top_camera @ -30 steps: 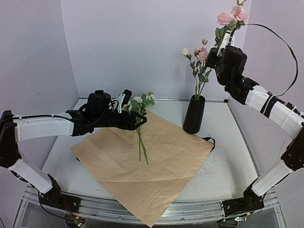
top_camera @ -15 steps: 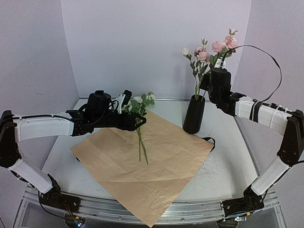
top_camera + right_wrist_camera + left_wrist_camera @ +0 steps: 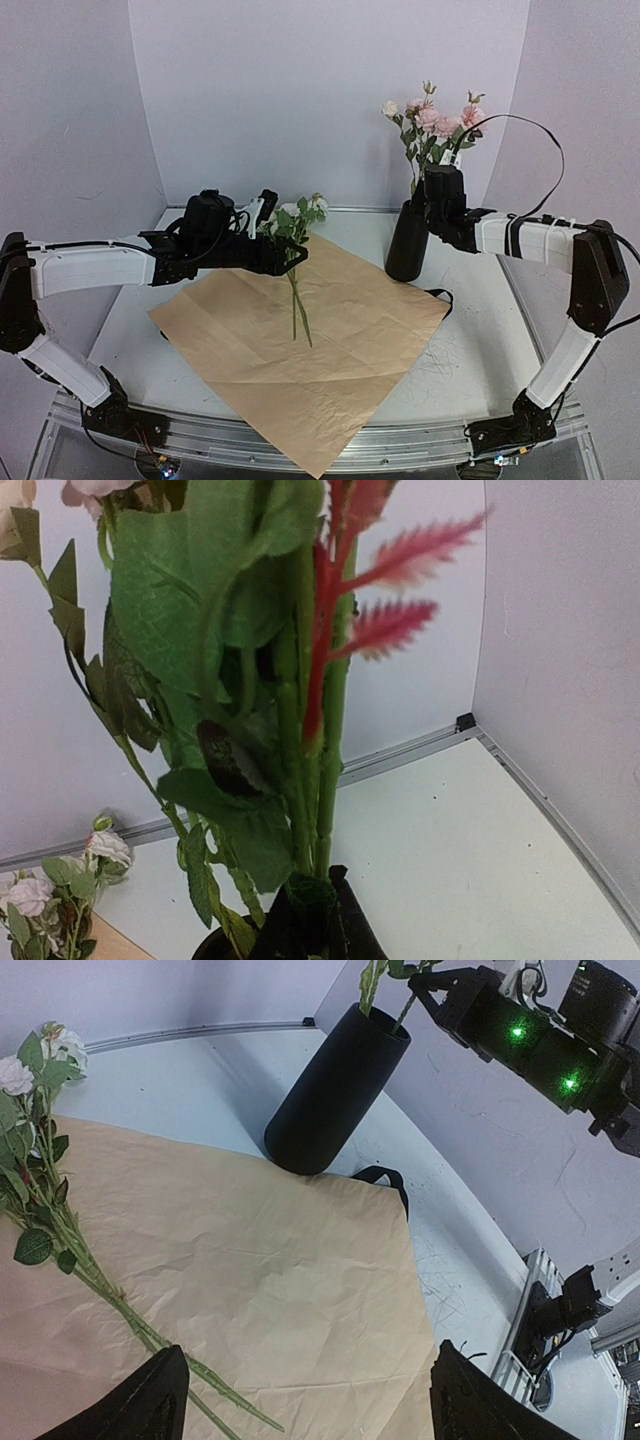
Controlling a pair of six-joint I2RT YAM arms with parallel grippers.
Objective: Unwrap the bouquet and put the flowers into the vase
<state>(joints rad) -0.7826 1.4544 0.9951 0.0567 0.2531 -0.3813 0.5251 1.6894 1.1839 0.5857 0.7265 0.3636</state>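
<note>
Vase (image 3: 408,242): black, upright on the white table (image 3: 480,340), far right of centre, just off the far right corner of the paper sheet (image 3: 300,350). Flowers (image 3: 418,112) stand in it, pink and white blooms well above the rim.

Right gripper (image 3: 443,176): beside and just above the vase mouth, on its right. Jaws narrow, pinched on a held stem (image 3: 458,135) with pink blooms at the top. In the right wrist view the fingers (image 3: 340,925) clamp a bundle of green stalks and leaves directly over the vase rim (image 3: 212,946). The left wrist view shows the stem's lower end reaching the mouth of the vase (image 3: 335,1090); how far inside it goes I cannot tell.

Loose stem (image 3: 298,300): flat on the paper, left of centre, white blooms at the far end, cut end pointing near.

Left gripper (image 3: 283,228): hovers low over the far left part of the paper, beside the loose stem's blooms. Jaws wide, nothing between them; in the wrist view both fingers (image 3: 150,1405) frame bare paper (image 3: 290,1260), with the loose stem (image 3: 80,1260) lying on the sheet toward the left finger, ungripped.

Black ribbon (image 3: 438,294): on the table at the paper's right corner, near the vase base.
</note>
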